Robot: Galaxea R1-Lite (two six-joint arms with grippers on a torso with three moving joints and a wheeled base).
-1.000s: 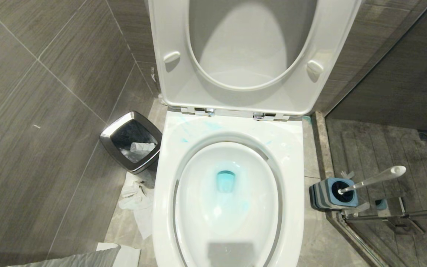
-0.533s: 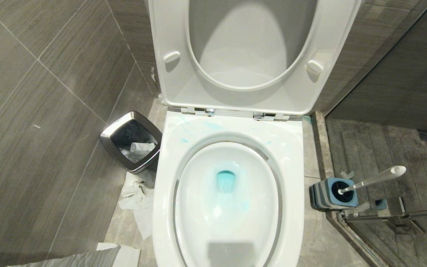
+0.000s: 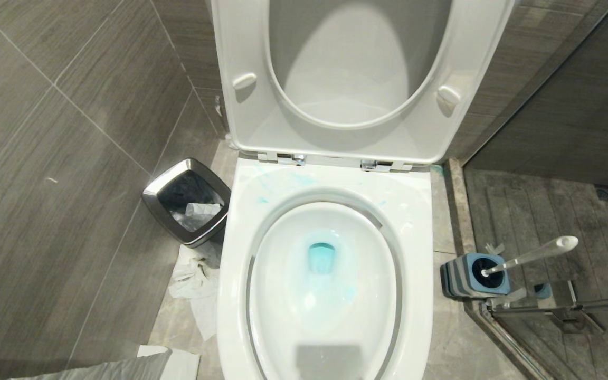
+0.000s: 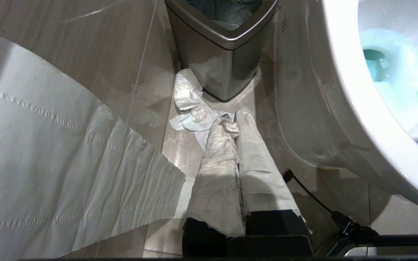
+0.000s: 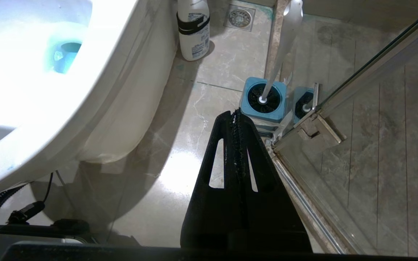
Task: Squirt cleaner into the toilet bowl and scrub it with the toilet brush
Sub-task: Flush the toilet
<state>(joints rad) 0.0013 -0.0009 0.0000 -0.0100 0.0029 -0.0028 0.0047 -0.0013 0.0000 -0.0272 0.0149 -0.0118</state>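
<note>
Toilet bowl: centre of the head view, lid up; we see cleaner tinting the water blue.
Bottle: upper middle of the right wrist view, beside the bowl's base.
Toilet brush: right of the head view, leaning in its blue holder.
Right gripper: pressed together, empty, just short of the holder.
Left gripper: pressed together, empty.
Next: we judge scrubbing remains; we should spread the right fingers and grasp the handle high.

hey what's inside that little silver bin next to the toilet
The bin holds a dark liner with a crumpled pale piece of paper or plastic on top. Anything beneath it is hidden. More crumpled paper lies outside on the floor.
</note>
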